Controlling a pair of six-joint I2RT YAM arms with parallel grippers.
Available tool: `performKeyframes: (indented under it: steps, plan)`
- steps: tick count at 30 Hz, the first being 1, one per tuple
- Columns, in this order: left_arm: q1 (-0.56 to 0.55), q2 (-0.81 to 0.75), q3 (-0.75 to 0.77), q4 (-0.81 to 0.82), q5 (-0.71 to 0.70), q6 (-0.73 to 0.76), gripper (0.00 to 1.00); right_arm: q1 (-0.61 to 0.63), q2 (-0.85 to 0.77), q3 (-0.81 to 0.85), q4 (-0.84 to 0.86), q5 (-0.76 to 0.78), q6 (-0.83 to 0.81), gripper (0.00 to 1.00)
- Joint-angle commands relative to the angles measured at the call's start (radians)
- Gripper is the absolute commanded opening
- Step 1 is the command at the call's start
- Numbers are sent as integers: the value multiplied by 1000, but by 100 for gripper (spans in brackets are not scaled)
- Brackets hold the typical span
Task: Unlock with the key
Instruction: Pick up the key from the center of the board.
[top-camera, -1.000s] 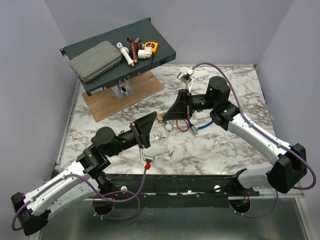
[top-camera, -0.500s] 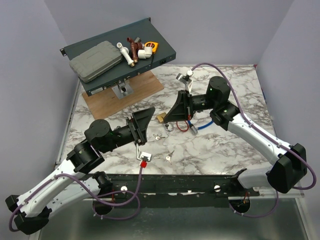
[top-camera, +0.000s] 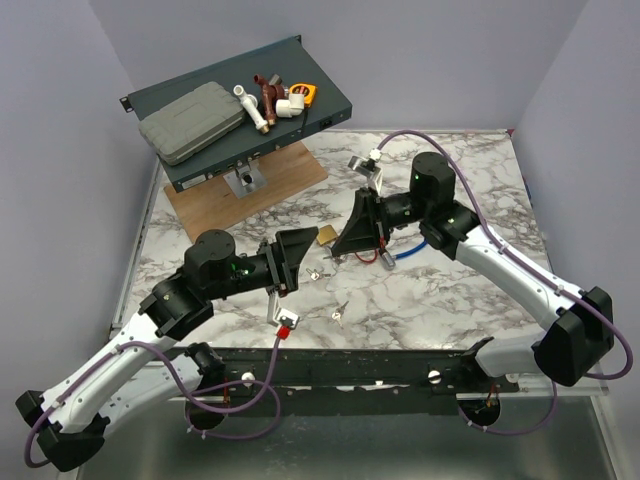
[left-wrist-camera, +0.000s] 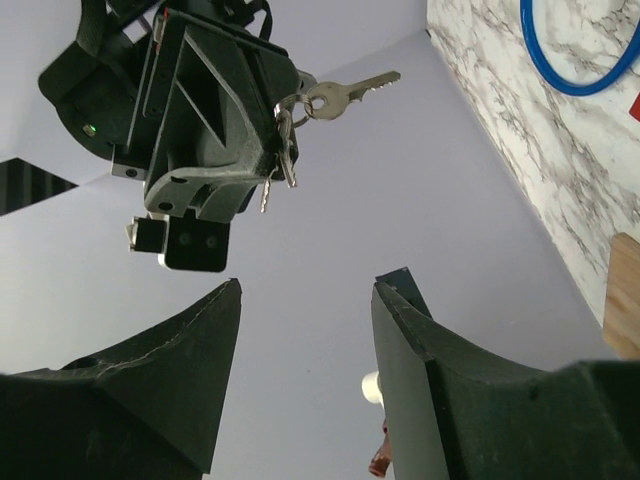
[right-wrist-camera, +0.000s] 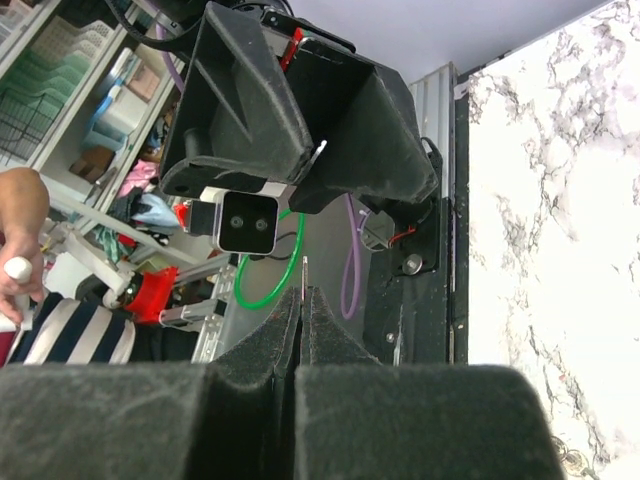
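While right claw (right-wrist-camera: 301, 300) clamps key (left-wrist-camera: 350, 92), left claw (left-wrist-camera: 308, 292) half-open, empty, well inside table (top-camera: 480, 290) edges.

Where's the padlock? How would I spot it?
On the white marble table, look where the left gripper and the right gripper nearly meet. The brass padlock shows in the gap between them. It is the only gold-coloured thing there; the little keys nearby are silver.

Left tool (left-wrist-camera: 308, 288) hangs half-open — right tool (right-wrist-camera: 303, 296) clamped tight, the two facing each other.
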Motion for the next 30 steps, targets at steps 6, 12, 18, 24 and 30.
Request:
performKeyframes:
  steps: [6, 12, 18, 24, 30]
  plan:
    - [3, 3, 26, -65, 154, 88, 61, 18, 39, 58, -30, -59, -47, 1]
    - [4, 27, 24, 1, 150, 96, 58, 43, 59, 56, -12, -67, -31, 1]
    - [3, 32, 25, 8, 155, 106, 49, 61, 73, 64, -3, -69, -25, 1]
    - [2, 16, 21, -7, 167, 101, 38, 63, 80, 66, 33, -67, -1, 1]
    - [0, 12, 22, -3, 165, 92, 37, 64, 101, 72, 133, -79, 70, 1]
